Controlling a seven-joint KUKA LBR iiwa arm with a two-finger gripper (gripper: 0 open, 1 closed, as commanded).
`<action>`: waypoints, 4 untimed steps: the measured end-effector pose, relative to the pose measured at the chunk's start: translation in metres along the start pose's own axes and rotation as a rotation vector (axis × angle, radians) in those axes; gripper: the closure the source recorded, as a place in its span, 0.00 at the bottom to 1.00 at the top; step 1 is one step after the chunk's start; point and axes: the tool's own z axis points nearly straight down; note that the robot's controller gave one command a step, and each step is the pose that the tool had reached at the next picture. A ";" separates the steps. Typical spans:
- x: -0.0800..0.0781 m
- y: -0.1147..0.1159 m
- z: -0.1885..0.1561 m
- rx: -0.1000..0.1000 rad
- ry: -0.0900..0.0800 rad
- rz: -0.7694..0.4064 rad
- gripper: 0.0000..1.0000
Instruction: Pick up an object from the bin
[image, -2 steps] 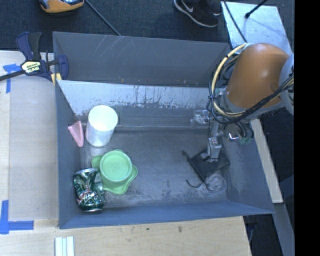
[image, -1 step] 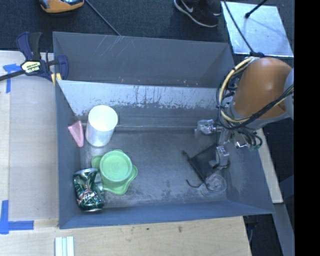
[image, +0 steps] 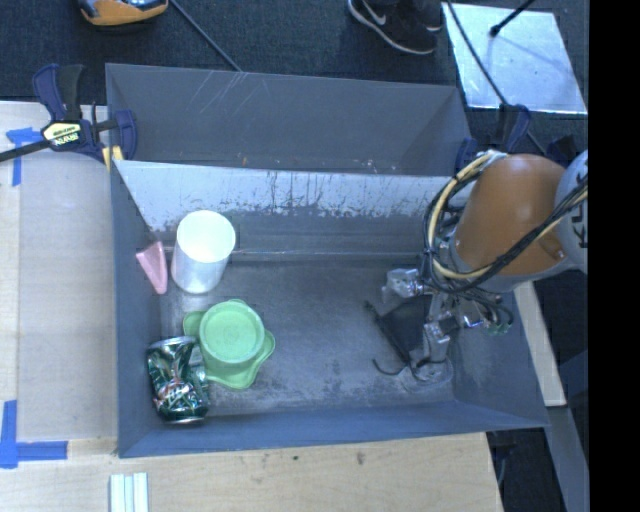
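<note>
The gripper (image: 432, 352) is hanging low in the bin (image: 300, 190), well right of the green cup (image: 232, 343), and a dark flat thing (image: 400, 330) is lying just beside it, toward that cup; whether the gripper is open or closed I cannot tell.

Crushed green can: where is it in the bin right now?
In the camera view, the crushed green can lies in the bin's front-left corner, beside the green cup and just below the white cup.

The floor (image: 280, 35) is dark carpet. A black shoe (image: 400, 22) stands on it. The bench (image: 60, 300) is pale wood.
</note>
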 end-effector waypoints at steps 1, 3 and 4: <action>-0.017 -0.065 0.039 -0.002 -0.004 -0.008 1.00; -0.019 -0.068 -0.012 -0.006 0.004 -0.012 1.00; -0.033 -0.078 -0.022 0.004 -0.012 -0.046 1.00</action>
